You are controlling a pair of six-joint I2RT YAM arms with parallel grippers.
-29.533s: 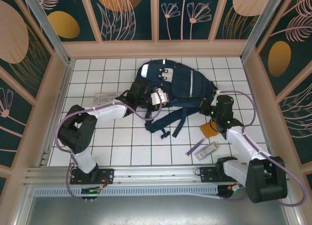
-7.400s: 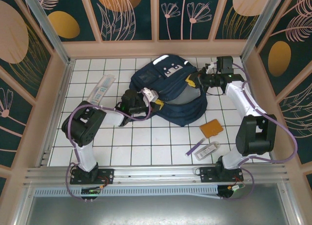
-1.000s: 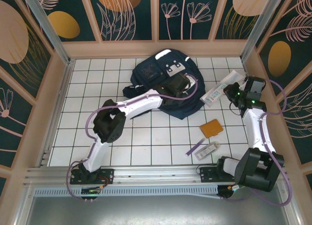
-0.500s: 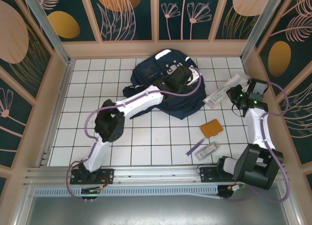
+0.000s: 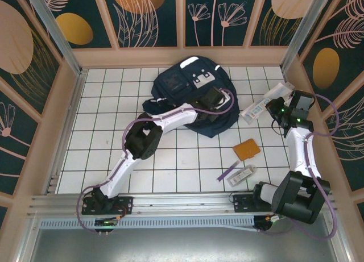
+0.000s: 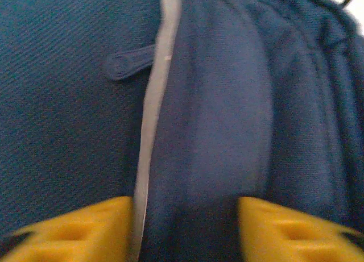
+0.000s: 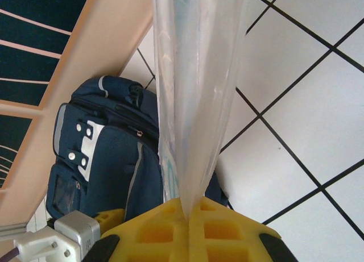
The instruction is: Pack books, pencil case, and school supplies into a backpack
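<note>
A robot test cell: a white gridded table (image 5: 170,165) boxed in by leaf-patterned wall panels (image 5: 148,17) and an aluminium rail (image 5: 182,202).

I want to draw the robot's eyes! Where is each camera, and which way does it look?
Top external: above and behind the arms, looking down on the table, both arms and bases showing.
Left wrist: on the left arm, close to the backpack, left gripper straddling a fold.
Right wrist: on the right arm, looking along the clear pack pinched in the right gripper.
Shared: top and right wrist both show the backpack.
</note>
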